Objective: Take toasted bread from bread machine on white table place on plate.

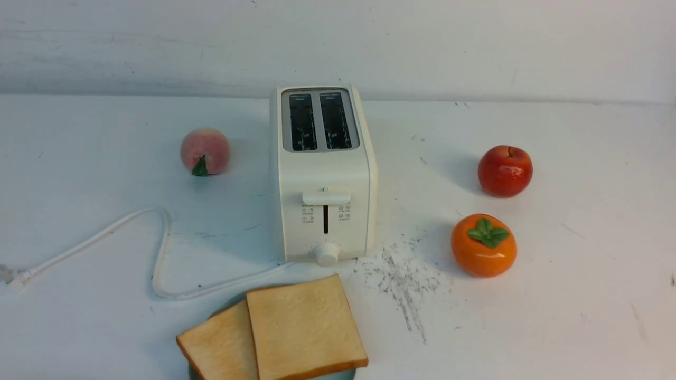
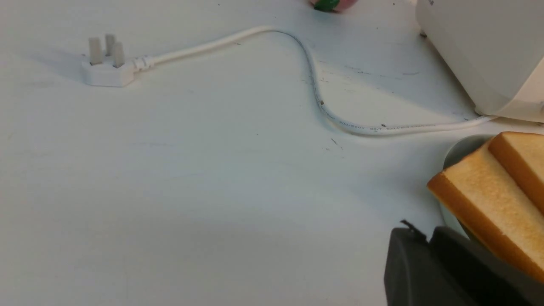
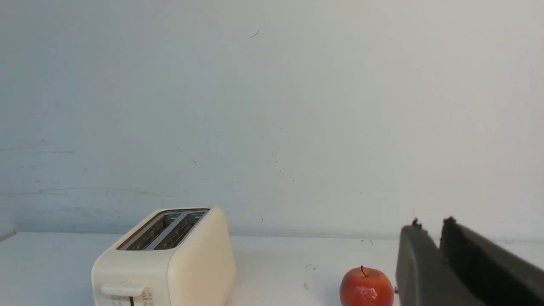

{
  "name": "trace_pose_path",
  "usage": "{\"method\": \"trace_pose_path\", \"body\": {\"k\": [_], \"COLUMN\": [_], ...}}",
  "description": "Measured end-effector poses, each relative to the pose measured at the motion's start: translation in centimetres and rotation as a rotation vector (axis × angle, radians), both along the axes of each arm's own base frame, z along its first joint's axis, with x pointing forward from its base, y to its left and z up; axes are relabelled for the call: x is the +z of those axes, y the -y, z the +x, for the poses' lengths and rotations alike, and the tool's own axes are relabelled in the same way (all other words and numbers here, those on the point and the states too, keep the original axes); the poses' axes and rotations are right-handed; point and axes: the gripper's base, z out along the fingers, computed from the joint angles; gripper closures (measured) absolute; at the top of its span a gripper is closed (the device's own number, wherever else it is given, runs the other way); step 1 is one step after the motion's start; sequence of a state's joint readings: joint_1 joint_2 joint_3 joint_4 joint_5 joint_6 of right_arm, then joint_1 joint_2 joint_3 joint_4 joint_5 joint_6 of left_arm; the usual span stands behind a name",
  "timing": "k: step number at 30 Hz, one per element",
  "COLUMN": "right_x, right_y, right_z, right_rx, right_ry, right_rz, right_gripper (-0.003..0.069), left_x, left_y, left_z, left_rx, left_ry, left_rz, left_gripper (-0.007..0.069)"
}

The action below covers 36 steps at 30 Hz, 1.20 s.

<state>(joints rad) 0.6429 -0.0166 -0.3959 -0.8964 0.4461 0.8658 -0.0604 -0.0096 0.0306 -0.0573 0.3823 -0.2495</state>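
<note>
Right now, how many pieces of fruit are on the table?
3. A peach sits left of the toaster; a red apple sits to its right, and an orange persimmon sits just nearer than the apple. More could be hidden behind the toaster.

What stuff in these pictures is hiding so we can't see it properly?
- Plate: front view, almost all covered by the two bread slices and cut off by the bottom edge.
- Toaster button labels: front view, too small to read.
- Peach: left wrist view, cut off by the top edge.
- Left tool, right tool: absent from the front view; wrist views show only dark fingers, partly out of frame.
</note>
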Motion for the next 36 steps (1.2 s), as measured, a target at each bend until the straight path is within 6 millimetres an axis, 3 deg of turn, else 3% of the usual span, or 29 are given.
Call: {"method": "trace_pose_path", "body": {"k": [5,11,24,28,34,36], "right_x": [-0.6,-2.2,-5.0,-6.8,-12.0,-12.8], "right_y": [-1.2,-2.9,-4.2,-4.2,-3.1,-2.6], "right_z": [-0.1,-0.2,0.7,1.3,2.7,2.8], "right_rx": [0.124,0.279,0.318,0.257,-0.056,-0.146], "right_ry": [-0.024,-0.048,-0.01,-0.061,-0.253,-0.327], "right_rz": [0.032,-0.049,-0.086,-0.109,-0.105,-0.097], "right_gripper": [0.0573,0.057,0.0564,0.0561,0.0552,0.055], "left_x": [0.0,0.0,0.0,0.0,0.0,0.0], "left_y": [0.0,0.0,0.0,0.0,0.0,0.0], "left_z": [0.0,0.0,0.0,0.0,0.0,0.0], "left_rx": [0.0,0.001,0.005,0.005,0.005,0.005], "left_ry": [0.0,-0.001,-0.001,-0.001,-0.002,-0.002], "left_rz": [0.0,0.0,0.0,0.0,0.0,0.0], "left_gripper": [0.0568,0.0556,0.054,0.0534,0.0531,0.0529]}}
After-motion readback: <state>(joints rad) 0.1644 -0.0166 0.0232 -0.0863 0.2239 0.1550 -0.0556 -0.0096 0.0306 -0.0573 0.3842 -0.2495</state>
